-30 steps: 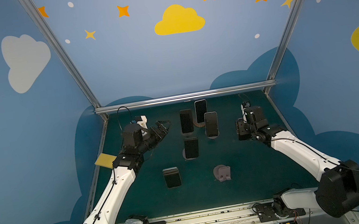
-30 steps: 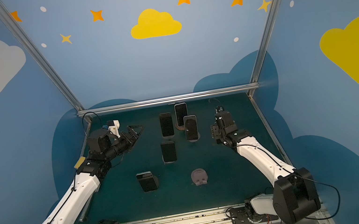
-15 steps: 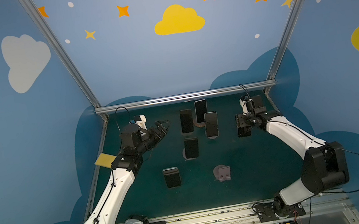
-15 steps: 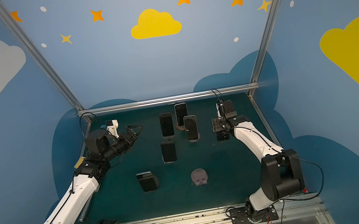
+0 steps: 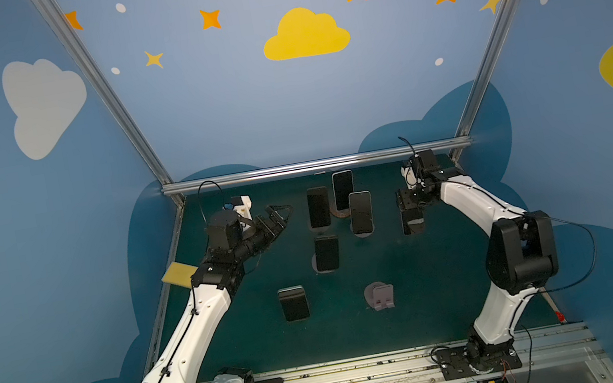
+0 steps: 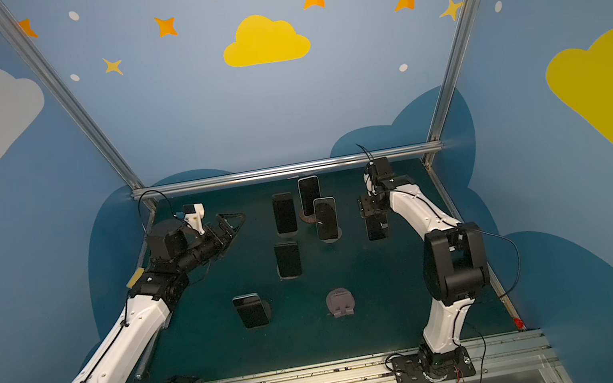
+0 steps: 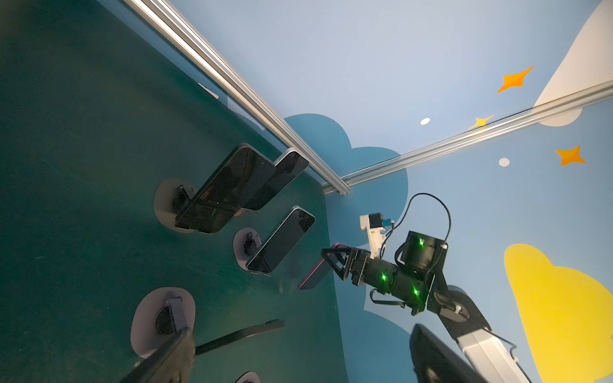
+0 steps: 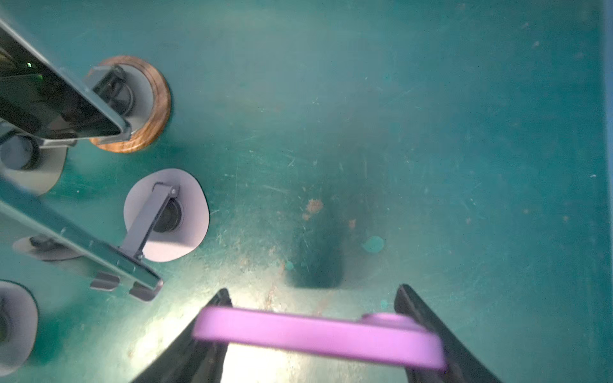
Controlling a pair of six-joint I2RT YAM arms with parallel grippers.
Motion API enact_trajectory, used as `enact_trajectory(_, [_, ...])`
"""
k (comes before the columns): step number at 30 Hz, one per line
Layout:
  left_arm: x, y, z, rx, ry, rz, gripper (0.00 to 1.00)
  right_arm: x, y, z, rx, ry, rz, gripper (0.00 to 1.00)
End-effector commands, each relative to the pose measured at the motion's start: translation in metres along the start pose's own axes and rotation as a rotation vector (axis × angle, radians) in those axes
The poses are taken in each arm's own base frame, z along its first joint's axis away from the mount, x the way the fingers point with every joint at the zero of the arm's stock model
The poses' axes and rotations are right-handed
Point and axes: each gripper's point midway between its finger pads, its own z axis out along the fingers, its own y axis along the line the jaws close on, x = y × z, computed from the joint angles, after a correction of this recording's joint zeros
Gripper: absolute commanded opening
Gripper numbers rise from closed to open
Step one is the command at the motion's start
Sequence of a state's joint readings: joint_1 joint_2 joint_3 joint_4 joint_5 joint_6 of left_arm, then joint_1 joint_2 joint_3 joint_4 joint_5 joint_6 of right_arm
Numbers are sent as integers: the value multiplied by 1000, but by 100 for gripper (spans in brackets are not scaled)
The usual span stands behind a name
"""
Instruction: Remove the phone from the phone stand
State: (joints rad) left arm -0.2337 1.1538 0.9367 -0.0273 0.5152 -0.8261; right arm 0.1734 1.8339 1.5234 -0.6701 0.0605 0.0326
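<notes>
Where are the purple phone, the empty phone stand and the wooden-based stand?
purple phone [image 8: 318,338]: right wrist view, its edge.
empty phone stand [image 5: 379,295]: a top view, its cradle.
wooden-based stand [image 8: 159,109]: right wrist view, its wooden rim.

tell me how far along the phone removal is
Done: one grey stand sits empty near the front. In hand: the right gripper holds a purple phone above the green table. Left: five phones remain on stands, and the left gripper is open and empty.

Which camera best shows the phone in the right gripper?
The right wrist view: the purple phone fills it, clamped between the fingers. The left wrist view shows it small; in both top views it looks dark.
</notes>
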Motion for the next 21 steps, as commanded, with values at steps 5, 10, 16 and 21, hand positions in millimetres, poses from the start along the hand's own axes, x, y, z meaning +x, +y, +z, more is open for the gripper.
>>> enact_trajectory(5, [-7,-23,-8,64,-17,55,100,15,-4,15,18,314,66,57])
enact_trajectory(10, [-7,-21,-6,56,-11,53,100,21,1,38,15,331,101,55])
enact_trajectory(16, [-7,-17,-5,44,-14,58,100,34,7,59,-14,415,97,56])
enact_trajectory(21, [-7,-13,-1,30,-7,55,100,38,9,68,-23,443,91,57])
